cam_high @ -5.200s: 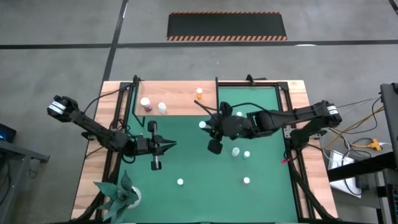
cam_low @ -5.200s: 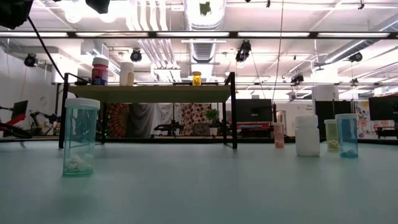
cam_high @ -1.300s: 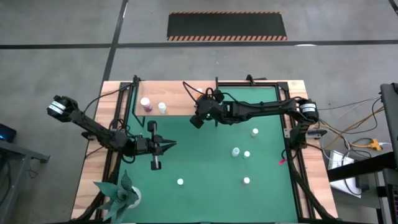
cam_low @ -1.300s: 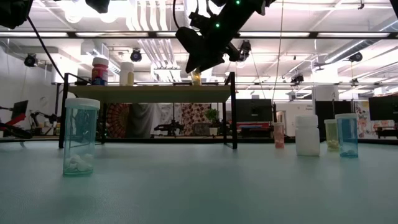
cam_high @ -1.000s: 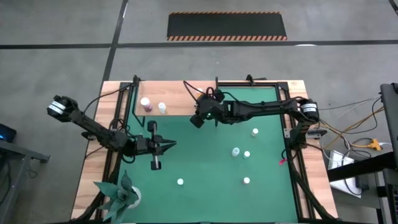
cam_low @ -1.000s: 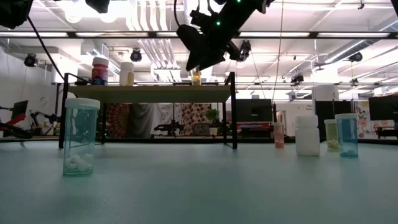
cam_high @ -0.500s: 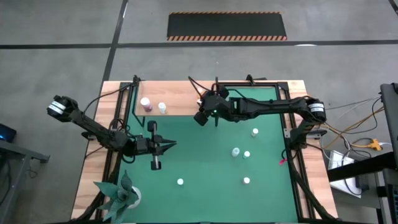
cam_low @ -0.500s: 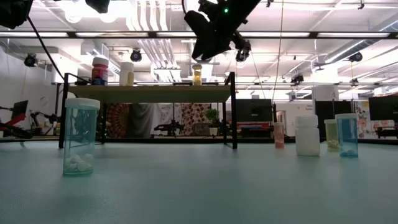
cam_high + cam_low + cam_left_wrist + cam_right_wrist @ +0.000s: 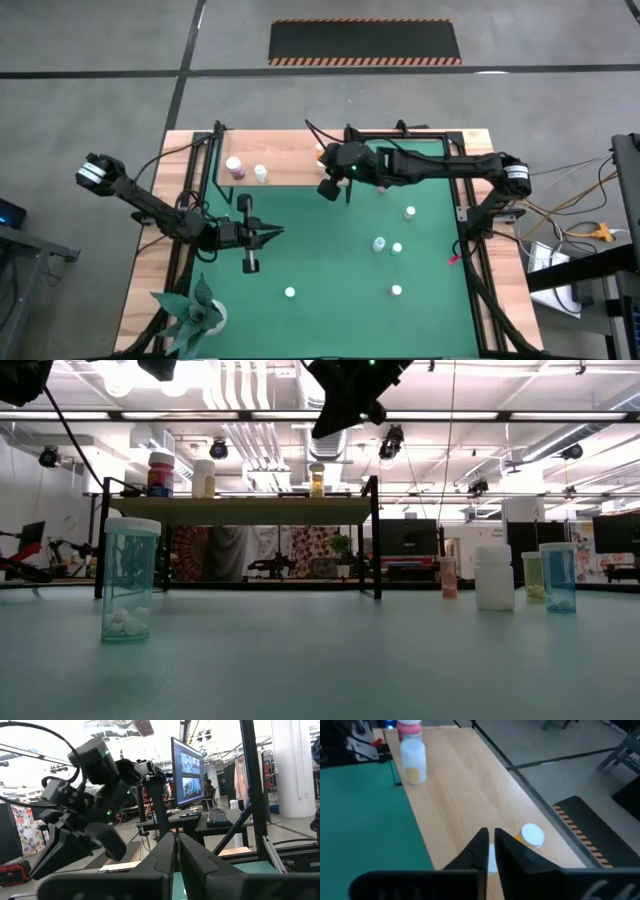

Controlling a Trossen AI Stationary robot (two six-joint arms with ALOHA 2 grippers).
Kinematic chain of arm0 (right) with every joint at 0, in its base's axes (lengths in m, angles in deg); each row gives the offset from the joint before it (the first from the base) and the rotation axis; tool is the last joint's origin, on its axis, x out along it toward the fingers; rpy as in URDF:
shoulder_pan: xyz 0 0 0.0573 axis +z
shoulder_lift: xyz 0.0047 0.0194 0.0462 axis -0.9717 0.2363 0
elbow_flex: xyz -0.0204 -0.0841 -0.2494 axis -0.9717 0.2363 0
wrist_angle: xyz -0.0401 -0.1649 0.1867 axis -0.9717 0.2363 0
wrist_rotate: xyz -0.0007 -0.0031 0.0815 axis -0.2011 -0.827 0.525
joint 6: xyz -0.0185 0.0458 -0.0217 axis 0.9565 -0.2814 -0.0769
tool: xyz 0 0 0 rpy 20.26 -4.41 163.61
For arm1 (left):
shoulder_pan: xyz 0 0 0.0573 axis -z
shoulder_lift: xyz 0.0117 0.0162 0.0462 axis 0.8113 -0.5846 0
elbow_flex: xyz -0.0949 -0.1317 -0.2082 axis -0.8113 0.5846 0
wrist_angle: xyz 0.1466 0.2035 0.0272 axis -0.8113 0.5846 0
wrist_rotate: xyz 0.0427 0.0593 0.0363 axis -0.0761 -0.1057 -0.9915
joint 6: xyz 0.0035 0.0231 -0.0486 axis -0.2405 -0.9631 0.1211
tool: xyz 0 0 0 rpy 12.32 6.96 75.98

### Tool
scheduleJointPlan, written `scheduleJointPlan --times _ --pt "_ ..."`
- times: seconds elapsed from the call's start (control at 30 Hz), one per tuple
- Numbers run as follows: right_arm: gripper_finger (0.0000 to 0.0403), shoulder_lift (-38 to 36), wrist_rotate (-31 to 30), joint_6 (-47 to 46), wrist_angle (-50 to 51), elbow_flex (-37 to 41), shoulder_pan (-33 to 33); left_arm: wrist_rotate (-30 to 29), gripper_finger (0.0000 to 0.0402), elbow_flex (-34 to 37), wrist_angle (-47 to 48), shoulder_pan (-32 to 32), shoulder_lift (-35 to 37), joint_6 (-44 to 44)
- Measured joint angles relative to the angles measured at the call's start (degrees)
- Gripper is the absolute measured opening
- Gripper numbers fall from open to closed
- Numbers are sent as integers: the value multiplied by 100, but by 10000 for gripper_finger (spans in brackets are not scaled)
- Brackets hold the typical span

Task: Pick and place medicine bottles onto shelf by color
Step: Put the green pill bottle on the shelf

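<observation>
The right gripper [image 9: 327, 187] hangs above the near edge of the flat light-wood shelf with thin black posts [image 9: 285, 165], its two dark fingers [image 9: 479, 851] pressed nearly together and holding nothing. Just beyond them the small orange bottle with a white cap [image 9: 530, 835] stands upright on the board, apart from the fingers. At the board's other end stand a pink-bodied, white-capped bottle [image 9: 234, 166] and a white one [image 9: 261, 173] — close together. Six more white-capped bottles (colours hard to tell from above) remain on the green mat [image 9: 330, 270]. The left gripper [image 9: 268, 235] waits high over the mat's left side, fingers closed, empty.
</observation>
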Motion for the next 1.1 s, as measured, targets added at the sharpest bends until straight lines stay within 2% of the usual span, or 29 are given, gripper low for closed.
scheduleJointPlan --times 0.3,0.43,0.5,0.67,0.8,0.9,1.0,1.1 --pt "9 -161 139 44 348 -65 161 0 8 0 32 -4 0 4" --pt "9 -706 709 -68 756 -34 775 0 8 0 55 -7 0 7" --pt "9 -951 1185 -158 1069 132 1169 1 8 0 58 -7 -4 7" --pt "8 -1494 1499 -552 899 1237 2368 4 8 0 57 -5 -7 9" --pt "8 -1990 1098 -847 -64 2481 3114 87 8 0 52 -5 -21 164" --pt "8 -2273 796 -777 -829 3267 3378 312 9 -44 63 -2 -167 477" --pt "8 -2561 748 -557 -1411 3825 3422 393 13 -330 75 46 -503 871" --pt "8 -2814 715 -214 -1940 4250 3392 446 36 -894 733 125 -959 1376"
